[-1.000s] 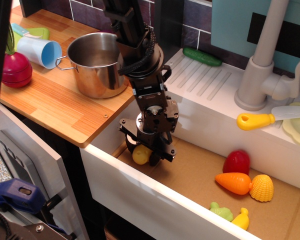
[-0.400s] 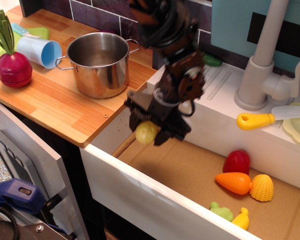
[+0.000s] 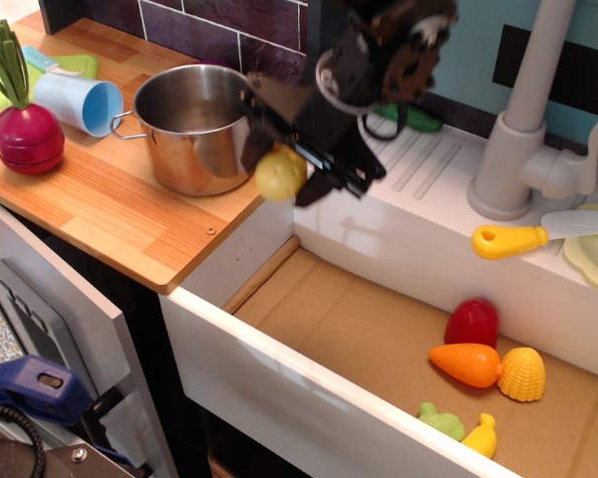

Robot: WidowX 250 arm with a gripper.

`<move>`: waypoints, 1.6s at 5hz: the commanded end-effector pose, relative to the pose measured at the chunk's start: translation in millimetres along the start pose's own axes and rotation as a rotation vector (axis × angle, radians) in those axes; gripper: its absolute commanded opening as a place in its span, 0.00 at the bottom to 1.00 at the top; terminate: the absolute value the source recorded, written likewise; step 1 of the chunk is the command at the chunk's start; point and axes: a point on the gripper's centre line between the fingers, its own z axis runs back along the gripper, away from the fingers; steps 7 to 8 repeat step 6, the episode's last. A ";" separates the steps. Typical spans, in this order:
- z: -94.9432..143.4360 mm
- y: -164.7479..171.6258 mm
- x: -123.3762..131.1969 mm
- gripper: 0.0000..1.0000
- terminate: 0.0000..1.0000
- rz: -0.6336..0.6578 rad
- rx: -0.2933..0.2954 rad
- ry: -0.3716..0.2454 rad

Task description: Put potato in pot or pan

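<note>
A toy kitchen fills the view: a wooden countertop (image 3: 110, 204) runs along the left, a white sink basin (image 3: 399, 329) with a cardboard-brown floor opens to the right, and dark purple tiles back the far wall beside a pale turquoise panel. On the counter stand the steel pot (image 3: 194, 124), a light-blue cup (image 3: 78, 100) lying on its side to its left, and a red radish toy (image 3: 20, 129) with green leaves further left. A grey faucet (image 3: 523, 129) rises at the far right, with a green cucumber (image 3: 404, 115) on the ribbed drainboard and a yellow-handled knife (image 3: 523, 237) on the sink's rim. In the basin lie a red toy (image 3: 470, 321), an orange carrot (image 3: 466, 363), a ridged yellow shell-shaped toy (image 3: 523, 373), and small green and yellow pieces at the near right. The arm's upper part is cut off by the top edge, and the wrist is blurred, so its details are hard to make out; a blue object at the near left corner is only partly visible. The gripper (image 3: 289, 164) hangs in the air above the sink basin's left end, just right of the pot, its dark jaws closed around the potato (image 3: 280, 173), which sits between them, its pale yellow front facing the camera, near the pot's wall and below its rim
</note>
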 end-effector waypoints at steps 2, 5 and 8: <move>34.2 76.2 53.0 0.00 0.00 -0.077 0.071 -0.147; -12.6 127.5 71.8 1.00 0.00 -0.204 -0.032 -0.193; -12.6 127.5 71.8 1.00 1.00 -0.204 -0.032 -0.193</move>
